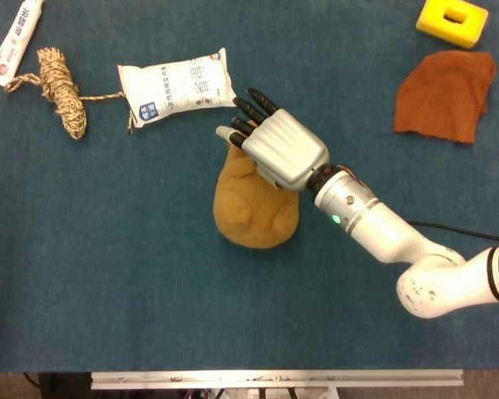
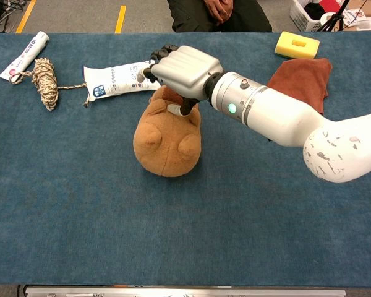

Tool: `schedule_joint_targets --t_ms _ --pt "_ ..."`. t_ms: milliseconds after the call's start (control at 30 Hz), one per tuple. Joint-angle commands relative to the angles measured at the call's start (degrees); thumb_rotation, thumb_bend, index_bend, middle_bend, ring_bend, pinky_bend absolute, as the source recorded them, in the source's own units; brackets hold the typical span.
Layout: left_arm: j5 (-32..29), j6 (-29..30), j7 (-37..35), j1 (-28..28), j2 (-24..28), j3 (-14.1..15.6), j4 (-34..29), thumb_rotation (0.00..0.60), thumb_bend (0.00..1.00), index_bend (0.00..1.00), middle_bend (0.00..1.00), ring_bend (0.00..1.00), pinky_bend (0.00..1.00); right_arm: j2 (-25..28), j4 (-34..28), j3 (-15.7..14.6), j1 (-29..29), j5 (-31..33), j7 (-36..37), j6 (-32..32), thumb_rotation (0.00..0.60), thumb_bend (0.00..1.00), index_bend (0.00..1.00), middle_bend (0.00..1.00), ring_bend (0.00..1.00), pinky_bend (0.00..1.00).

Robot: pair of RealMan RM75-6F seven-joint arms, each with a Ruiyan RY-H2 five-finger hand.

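Observation:
A brown plush toy (image 1: 254,204) (image 2: 167,142) lies in the middle of the blue table. My right hand (image 1: 283,150) (image 2: 185,71) hovers over the toy's far end, its fingers (image 1: 251,110) stretched out towards the white packet (image 1: 176,87) (image 2: 117,80) and holding nothing. In the chest view the thumb reaches down to the toy's top, touching it or nearly so. Only a fingertip of my left hand shows, at the head view's left edge.
A coiled rope bundle (image 1: 62,91) (image 2: 43,83) and a white tube (image 1: 15,37) (image 2: 25,55) lie at the far left. A rust-brown cloth (image 1: 445,96) (image 2: 300,80) and a yellow block (image 1: 453,21) (image 2: 297,44) sit far right. A person (image 2: 219,12) sits behind the table.

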Motion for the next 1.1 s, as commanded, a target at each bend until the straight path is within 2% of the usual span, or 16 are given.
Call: schedule_joint_targets --t_ms 33,200,433,600,633,700,833,900,967,1100 --pt "0.08 0.23 -0.12 0.14 -0.04 0.02 -0.02 0.600 0.17 0.25 0.20 0.09 0.14 -0.31 -0.17 -0.11 0.32 0.18 -0.34 -0.11 0.600 0.31 0.24 0.26 0.03 0.00" --pt "0.15 0.69 -0.26 0.47 0.12 0.07 0.02 0.600 0.17 0.25 0.20 0.09 0.14 -1.11 -0.31 -0.34 0.69 0.80 -0.89 0.22 0.600 0.31 0.38 0.27 0.03 0.00" --pt "0.32 1.09 -0.36 0.68 0.25 0.02 -0.07 0.600 0.17 0.25 0.20 0.09 0.14 -1.57 0.02 -0.38 1.06 2.28 -1.60 0.76 0.600 0.33 0.61 0.34 0.04 0.00" --pt "0.51 1.10 -0.23 0.64 0.15 -0.01 -0.05 0.600 0.17 0.25 0.20 0.09 0.14 -1.57 0.18 -0.42 0.76 1.09 -0.43 1.14 0.600 0.33 0.68 0.39 0.07 0.00" --pt "0.52 1.10 -0.20 0.62 0.14 -0.03 -0.07 0.600 0.17 0.25 0.20 0.09 0.14 -1.46 0.14 -0.47 0.65 0.69 -0.11 1.16 0.600 0.32 0.67 0.39 0.07 0.00" --pt "0.56 1.05 -0.14 0.58 0.11 -0.06 -0.06 0.600 0.17 0.25 0.20 0.09 0.14 -0.91 -0.07 -0.76 0.29 -0.45 0.87 1.02 0.600 0.32 0.57 0.37 0.07 0.00" --pt "1.19 1.34 -0.11 0.40 -0.20 -0.18 0.45 0.600 0.17 0.25 0.20 0.09 0.14 0.66 -1.04 -1.26 -0.18 -0.94 1.11 1.03 0.600 0.31 0.17 0.28 0.07 0.00" --pt "1.39 1.43 -0.14 0.29 -0.39 -0.28 0.70 0.600 0.17 0.25 0.20 0.09 0.14 1.75 -2.02 -1.47 -0.56 -1.12 1.02 1.46 0.600 0.31 0.05 0.25 0.07 0.00" --pt "1.39 1.33 -0.15 0.18 -0.47 -0.35 0.83 0.600 0.17 0.25 0.20 0.09 0.14 2.88 -3.17 -1.66 -1.06 -1.57 1.04 2.20 0.600 0.31 0.00 0.23 0.06 0.00" --pt "1.26 1.02 -0.33 -0.11 -0.48 -0.55 1.05 0.600 0.17 0.25 0.20 0.09 0.14 6.75 -6.62 -2.72 -3.40 -4.21 1.45 5.37 0.600 0.31 0.00 0.22 0.06 0.00"
